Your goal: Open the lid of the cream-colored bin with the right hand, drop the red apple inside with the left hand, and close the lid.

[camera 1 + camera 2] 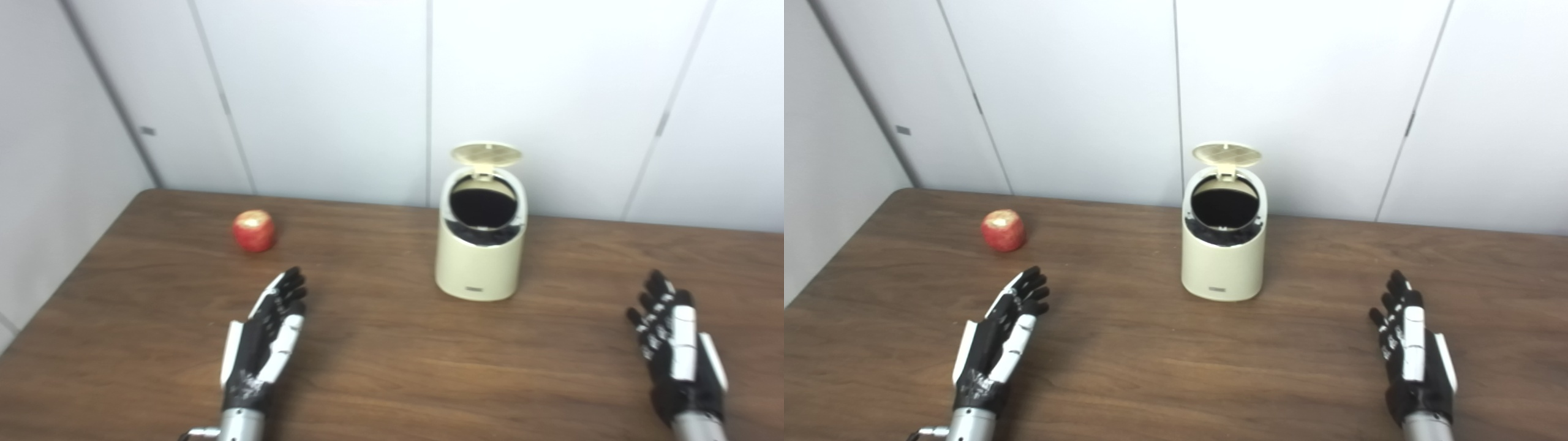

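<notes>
The cream-colored bin (479, 263) stands upright near the middle of the wooden table (392, 367). Its lid (487, 154) is flipped up at the back, and the dark opening (482, 207) shows. The red apple (253, 231) rests on the table at the far left, apart from the bin. My left hand (269, 334) is open and empty, lying low over the table in front of the apple. My right hand (677, 346) is open and empty at the right, well away from the bin.
White wall panels (343, 92) rise right behind the table's far edge. The table's left edge (73, 269) runs diagonally beside a grey wall.
</notes>
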Motion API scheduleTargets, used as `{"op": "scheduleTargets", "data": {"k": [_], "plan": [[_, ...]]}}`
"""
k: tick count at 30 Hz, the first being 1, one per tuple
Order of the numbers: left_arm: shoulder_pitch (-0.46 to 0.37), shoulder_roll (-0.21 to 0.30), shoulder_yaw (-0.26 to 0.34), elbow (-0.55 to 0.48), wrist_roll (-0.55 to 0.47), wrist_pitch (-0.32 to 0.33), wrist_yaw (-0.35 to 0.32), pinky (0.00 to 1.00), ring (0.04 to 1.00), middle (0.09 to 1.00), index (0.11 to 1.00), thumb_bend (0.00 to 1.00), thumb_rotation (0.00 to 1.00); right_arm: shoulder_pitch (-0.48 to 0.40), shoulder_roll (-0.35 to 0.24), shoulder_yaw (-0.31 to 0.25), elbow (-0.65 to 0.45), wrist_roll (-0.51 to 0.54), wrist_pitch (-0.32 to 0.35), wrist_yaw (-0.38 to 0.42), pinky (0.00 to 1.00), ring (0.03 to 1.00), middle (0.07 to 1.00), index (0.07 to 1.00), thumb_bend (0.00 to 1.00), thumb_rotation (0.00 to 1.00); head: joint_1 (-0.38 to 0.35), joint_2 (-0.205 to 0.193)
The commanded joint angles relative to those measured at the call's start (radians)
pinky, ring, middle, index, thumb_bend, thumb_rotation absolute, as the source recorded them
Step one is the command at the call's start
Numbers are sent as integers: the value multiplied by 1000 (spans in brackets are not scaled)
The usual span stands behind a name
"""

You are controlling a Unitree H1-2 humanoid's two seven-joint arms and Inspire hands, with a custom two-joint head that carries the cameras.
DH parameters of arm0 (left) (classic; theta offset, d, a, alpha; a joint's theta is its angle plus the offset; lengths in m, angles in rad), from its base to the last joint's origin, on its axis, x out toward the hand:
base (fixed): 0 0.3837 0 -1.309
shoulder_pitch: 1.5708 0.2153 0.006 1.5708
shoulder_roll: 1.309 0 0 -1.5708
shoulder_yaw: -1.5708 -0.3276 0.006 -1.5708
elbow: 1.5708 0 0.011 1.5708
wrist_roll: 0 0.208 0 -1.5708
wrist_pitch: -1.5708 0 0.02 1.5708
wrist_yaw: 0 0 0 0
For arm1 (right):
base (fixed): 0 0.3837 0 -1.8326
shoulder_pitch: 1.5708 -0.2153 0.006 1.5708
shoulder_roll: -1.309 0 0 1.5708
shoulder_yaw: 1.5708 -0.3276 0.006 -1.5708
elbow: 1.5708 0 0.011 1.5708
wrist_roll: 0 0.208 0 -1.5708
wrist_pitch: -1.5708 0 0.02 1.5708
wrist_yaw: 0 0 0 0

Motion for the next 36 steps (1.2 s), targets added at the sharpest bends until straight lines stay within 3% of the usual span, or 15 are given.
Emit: {"op": "scheduleTargets", "data": {"k": [1, 5, 12, 17, 21, 26, 36], "plan": [[47, -40, -20, 25, 35, 26, 32, 815, 864, 880, 902, 453, 457, -14, -30, -6, -6, 13, -42, 18, 1000, 1000, 997, 979, 557, 1000, 36, -5], [43, -50, -12, -27, 147, 75, 83, 801, 842, 859, 890, 521, 309, -12, -45, -6, -31, 32, -30, 29, 1000, 1000, 989, 973, 550, 1000, 71, -13], [-1, -11, 17, -110, 290, 160, 130, 786, 802, 830, 875, 656, 175, -1, -35, 7, -136, 36, 83, 2, 997, 986, 966, 964, 525, 1000, 121, -26], [-59, 69, 67, -145, 295, 248, 102, 780, 820, 855, 894, 764, 152, 8, -33, 19, -195, 27, 136, -5, 973, 981, 960, 955, 569, 1000, 129, -28], [-103, 162, 86, -173, 306, 358, 57, 800, 845, 882, 907, 830, 136, 16, -29, 32, -240, 8, 173, -14, 954, 982, 960, 952, 594, 1000, 131, -31], [-150, 232, 101, -195, 314, 474, 25, 797, 846, 897, 908, 890, 112, 17, -24, 34, -255, 20, 192, -14, 985, 999, 980, 964, 594, 1000, 136, -32], [-269, 388, 46, -128, 493, 655, -27, 740, 842, 900, 900, 924, 124, 17, -26, 47, -281, 9, 222, -16, 987, 1000, 986, 979, 563, 1000, 130, -36]]}}
